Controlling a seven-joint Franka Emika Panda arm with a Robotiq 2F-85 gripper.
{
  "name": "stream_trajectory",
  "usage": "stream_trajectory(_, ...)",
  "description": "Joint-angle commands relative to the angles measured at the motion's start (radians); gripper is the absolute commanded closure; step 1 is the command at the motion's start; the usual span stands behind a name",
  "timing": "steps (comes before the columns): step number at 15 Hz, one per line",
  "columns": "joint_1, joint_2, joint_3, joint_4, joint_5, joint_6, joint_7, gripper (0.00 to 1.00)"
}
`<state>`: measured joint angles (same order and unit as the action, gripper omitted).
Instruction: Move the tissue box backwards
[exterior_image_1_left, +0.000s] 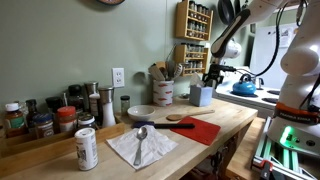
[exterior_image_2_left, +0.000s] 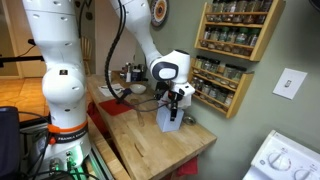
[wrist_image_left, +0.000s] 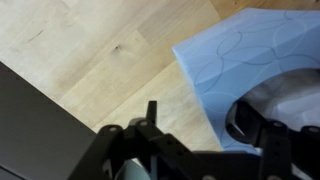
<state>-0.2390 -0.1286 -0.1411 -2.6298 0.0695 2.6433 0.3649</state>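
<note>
The tissue box is a small pale-blue upright box on the wooden counter, seen in both exterior views (exterior_image_1_left: 202, 97) (exterior_image_2_left: 167, 120). In the wrist view (wrist_image_left: 250, 50) its patterned top and dark oval opening fill the right side. My gripper (exterior_image_1_left: 210, 79) (exterior_image_2_left: 177, 97) (wrist_image_left: 207, 122) is right over the box top. One finger hangs beside the box over bare wood, with a gap to the box wall. The other finger is over the opening. The jaws look open and hold nothing.
A white crock with wooden utensils (exterior_image_1_left: 163, 89) stands next to the box and a blue kettle (exterior_image_1_left: 243, 87) behind it. A red cloth (exterior_image_1_left: 196, 128), a bowl (exterior_image_1_left: 142, 112), a napkin with spoon (exterior_image_1_left: 140, 146) and a can (exterior_image_1_left: 87, 148) lie nearer. A spice rack (exterior_image_2_left: 236, 40) hangs on the wall.
</note>
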Motion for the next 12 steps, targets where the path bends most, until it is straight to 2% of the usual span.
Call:
stream_trajectory(1, 0.004, 0.008, -0.001, -0.009, -0.015, 0.022, 0.016, 0.50)
stream_trajectory(7, 0.007, -0.015, -0.003, 0.000, -0.006, -0.022, 0.004, 0.94)
stream_trajectory(8, 0.008, -0.020, -0.003, 0.001, -0.005, -0.031, 0.002, 0.97)
stream_trajectory(10, 0.004, -0.038, -0.004, 0.008, -0.013, -0.063, 0.005, 0.95)
stream_trajectory(12, -0.004, -0.059, -0.008, 0.020, -0.021, -0.100, 0.012, 0.99)
